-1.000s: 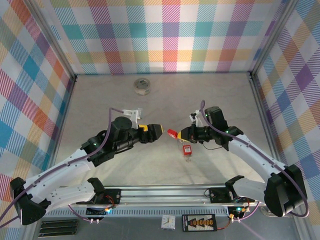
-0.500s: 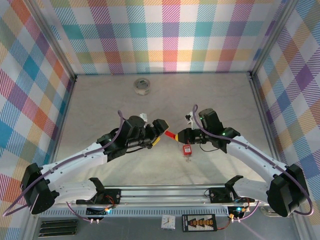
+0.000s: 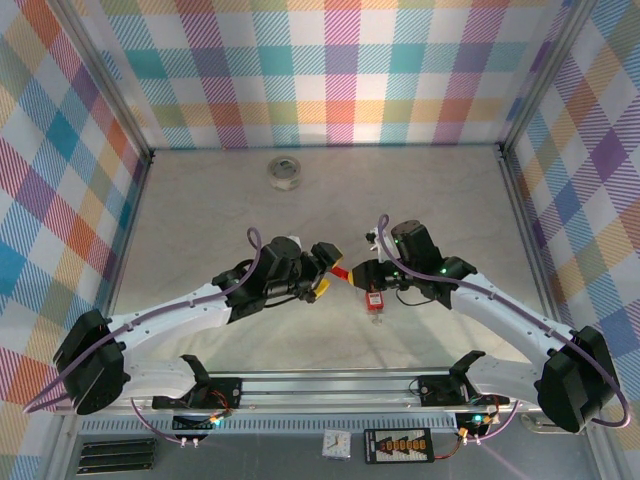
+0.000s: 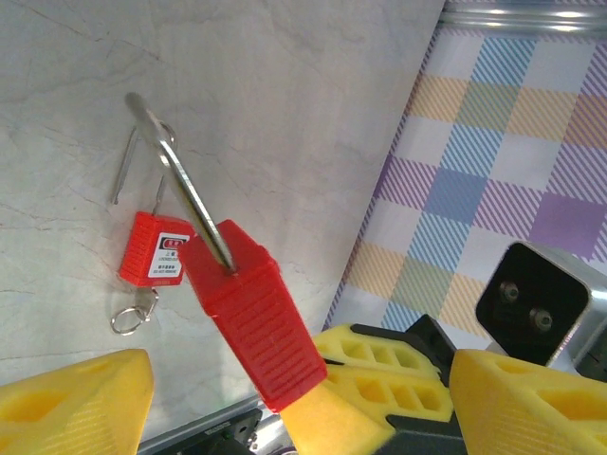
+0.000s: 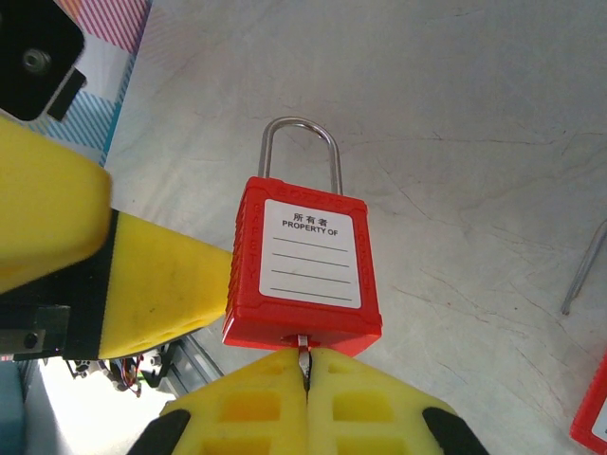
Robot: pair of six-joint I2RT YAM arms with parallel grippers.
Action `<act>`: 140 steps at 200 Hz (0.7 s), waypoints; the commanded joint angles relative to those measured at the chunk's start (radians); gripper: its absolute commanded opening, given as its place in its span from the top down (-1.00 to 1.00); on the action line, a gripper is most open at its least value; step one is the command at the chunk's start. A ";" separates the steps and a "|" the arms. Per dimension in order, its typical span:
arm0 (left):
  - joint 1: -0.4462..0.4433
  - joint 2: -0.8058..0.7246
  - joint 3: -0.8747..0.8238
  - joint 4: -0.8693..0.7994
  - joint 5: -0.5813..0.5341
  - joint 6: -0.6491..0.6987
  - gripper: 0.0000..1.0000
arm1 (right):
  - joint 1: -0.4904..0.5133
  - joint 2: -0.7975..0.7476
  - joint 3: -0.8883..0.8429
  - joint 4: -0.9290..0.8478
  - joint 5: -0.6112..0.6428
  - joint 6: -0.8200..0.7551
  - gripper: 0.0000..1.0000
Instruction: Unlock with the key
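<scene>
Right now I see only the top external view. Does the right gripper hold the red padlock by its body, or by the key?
Observer: By the key. In the right wrist view, the right gripper is shut on its head, just under the padlock.
Operator: And the left gripper, does it grip the body?
Observer: No. In the left wrist view, the left gripper is open. One yellow finger stands on each side of the body, with a gap to it.
Operator: Is the shackle out of the body?
Observer: No. In the right wrist view, both legs of the shackle sit in the body.
</scene>
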 commanded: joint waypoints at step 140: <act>-0.008 0.047 -0.055 0.136 -0.061 -0.072 -0.25 | 0.050 0.023 0.001 0.073 -0.021 -0.007 1.00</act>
